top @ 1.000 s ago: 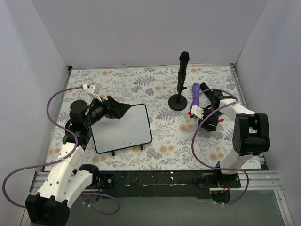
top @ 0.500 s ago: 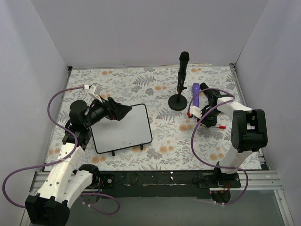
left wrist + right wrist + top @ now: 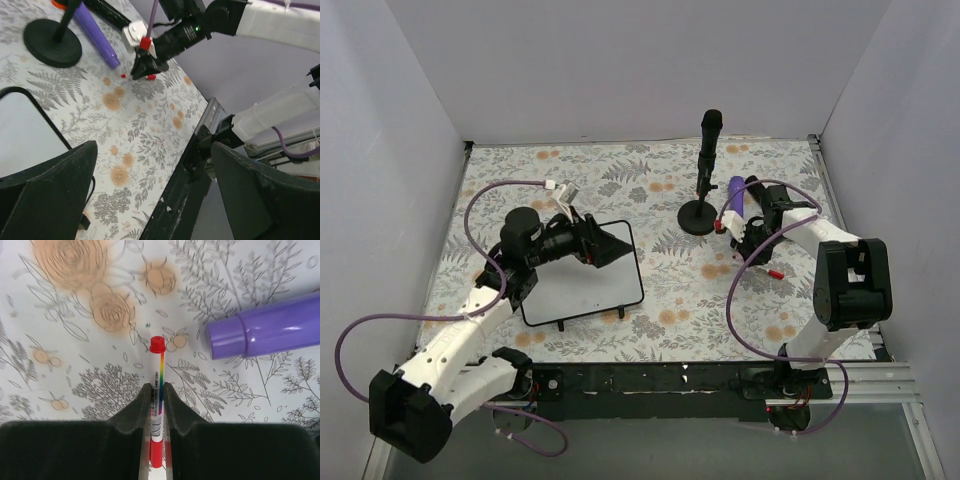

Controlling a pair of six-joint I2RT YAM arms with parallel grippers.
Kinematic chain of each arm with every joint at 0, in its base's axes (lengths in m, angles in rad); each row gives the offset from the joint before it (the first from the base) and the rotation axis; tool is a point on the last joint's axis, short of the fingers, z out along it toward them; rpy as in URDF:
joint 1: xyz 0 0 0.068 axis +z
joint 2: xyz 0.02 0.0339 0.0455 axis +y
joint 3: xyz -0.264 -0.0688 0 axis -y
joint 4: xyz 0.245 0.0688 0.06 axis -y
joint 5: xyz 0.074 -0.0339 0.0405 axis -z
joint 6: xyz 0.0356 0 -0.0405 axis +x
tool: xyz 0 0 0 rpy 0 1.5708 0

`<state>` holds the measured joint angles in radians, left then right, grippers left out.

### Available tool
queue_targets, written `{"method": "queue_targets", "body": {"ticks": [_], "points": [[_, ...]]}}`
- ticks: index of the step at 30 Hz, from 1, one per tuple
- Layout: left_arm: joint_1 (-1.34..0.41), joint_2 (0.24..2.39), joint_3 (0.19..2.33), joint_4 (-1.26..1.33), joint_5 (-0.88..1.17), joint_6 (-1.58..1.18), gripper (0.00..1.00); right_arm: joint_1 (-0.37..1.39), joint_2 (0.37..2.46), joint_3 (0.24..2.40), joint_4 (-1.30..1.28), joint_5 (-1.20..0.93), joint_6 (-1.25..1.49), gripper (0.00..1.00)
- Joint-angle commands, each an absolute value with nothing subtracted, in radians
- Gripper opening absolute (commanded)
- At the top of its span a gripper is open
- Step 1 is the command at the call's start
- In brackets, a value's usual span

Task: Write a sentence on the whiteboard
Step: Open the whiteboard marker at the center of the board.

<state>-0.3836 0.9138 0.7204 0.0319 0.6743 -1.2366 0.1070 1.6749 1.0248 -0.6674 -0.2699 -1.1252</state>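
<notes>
Since the right gripper (image 3: 156,390) has its jaws pressed together on the barrel of a thin red-capped marker (image 3: 158,367), the step in hand is judged to be the pick-up of the writing tool. The marker lies flat on the floral table cover (image 3: 65,315), just beside a purple cylinder (image 3: 270,330) and apart from it. The left gripper (image 3: 604,243) is spread wide, holds nothing and hovers over the right part of the whiteboard (image 3: 582,285), which lies flat left of the black stand (image 3: 698,214), well apart from the marker. No writing shows on the board (the sentence is not yet begun). The next move calls for a straight lift clear of the purple cylinder, removal of the cap, probably by the free left gripper, and then a carry across to the board.
</notes>
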Motion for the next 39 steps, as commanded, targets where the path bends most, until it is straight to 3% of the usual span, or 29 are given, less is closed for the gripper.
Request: {"method": "queue_targets", "body": {"ticks": [1,12,21,32,39], "points": [[-0.491,0.994,0.773,0.074,0.623,-1.262,0.98,0.112,1.582,1.087,-0.635,-0.455,-0.933,0.01],[-0.739,1.262,0.885,0.166,0.428,-1.273,0.98,0.034,1.477,1.255,-0.666,-0.889,-0.576,0.01],[-0.854,1.535,1.026,0.261,0.330,-1.253,0.98,-0.095,1.442,1.241,-0.479,-1.202,-0.215,0.01],[-0.919,1.793,1.218,0.362,0.276,-1.328,0.98,-0.132,1.378,1.054,-0.150,-1.287,0.156,0.01],[-0.948,1.858,1.296,0.347,0.275,-1.328,0.88,-0.135,1.361,1.014,-0.097,-1.282,0.205,0.01]]}}
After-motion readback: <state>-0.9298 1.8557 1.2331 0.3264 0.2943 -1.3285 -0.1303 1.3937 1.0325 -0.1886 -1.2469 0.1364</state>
